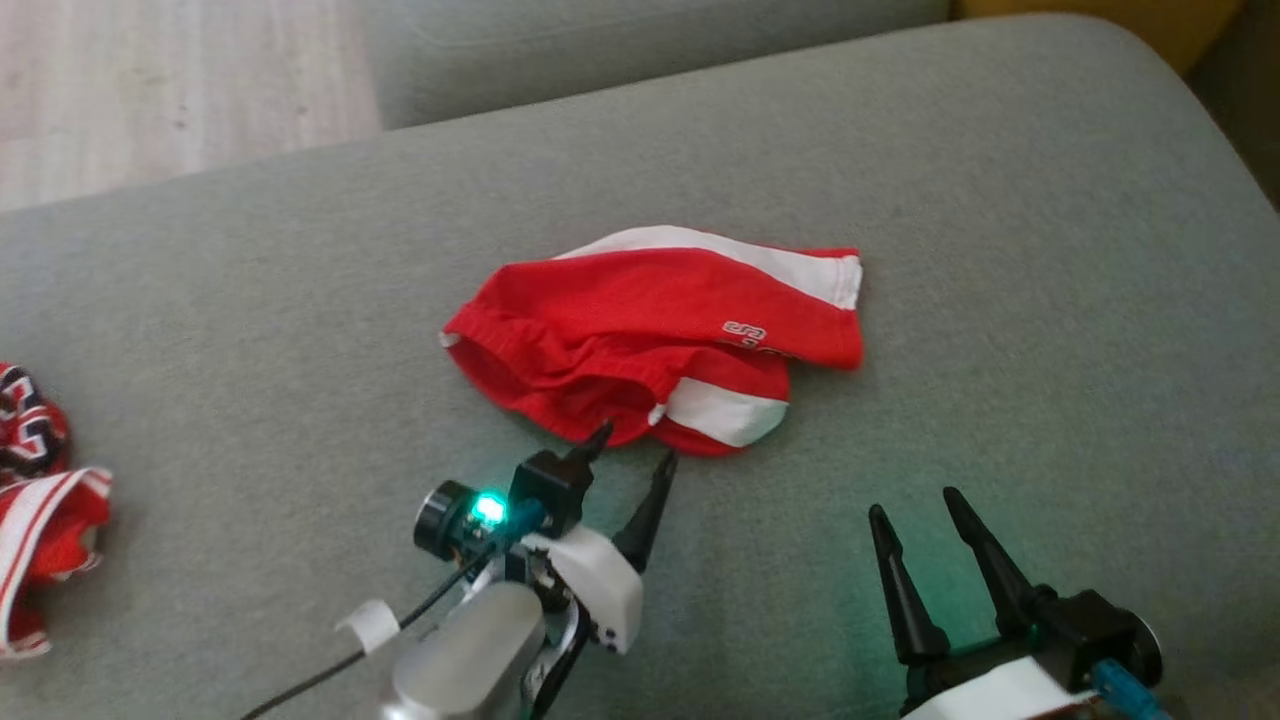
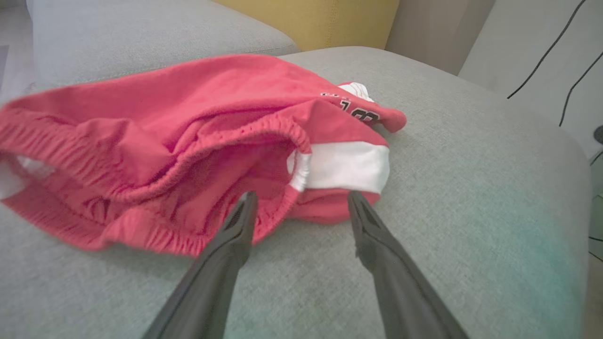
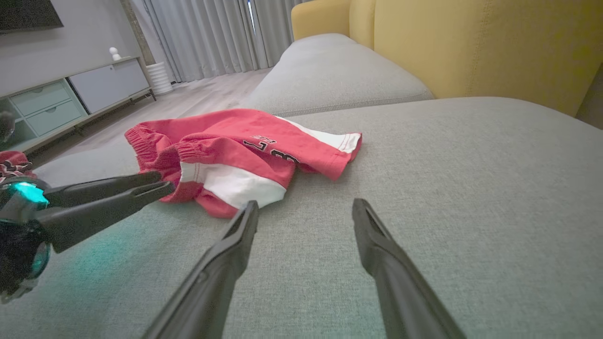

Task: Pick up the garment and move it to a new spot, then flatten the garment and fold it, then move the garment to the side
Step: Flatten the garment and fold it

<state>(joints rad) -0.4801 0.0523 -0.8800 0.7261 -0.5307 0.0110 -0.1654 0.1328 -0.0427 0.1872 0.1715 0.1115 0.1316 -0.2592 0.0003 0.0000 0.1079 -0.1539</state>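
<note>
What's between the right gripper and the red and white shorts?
Bare grey fabric sofa cushion separates right gripper from red and white shorts, per head view.

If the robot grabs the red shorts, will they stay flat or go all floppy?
Probably floppy: the red shorts lie crumpled in soft folds on the grey cushion, so they'd likely droop from the left pincer. They look thin and light. The gathered waistband should be easy to pinch.

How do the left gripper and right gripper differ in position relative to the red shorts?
The left gripper has its tips at the red shorts' near edge; the right gripper stands clear, over bare cushion. In the head view, the left gripper leans rightward and the right gripper leftward. Both are open and empty.
</note>
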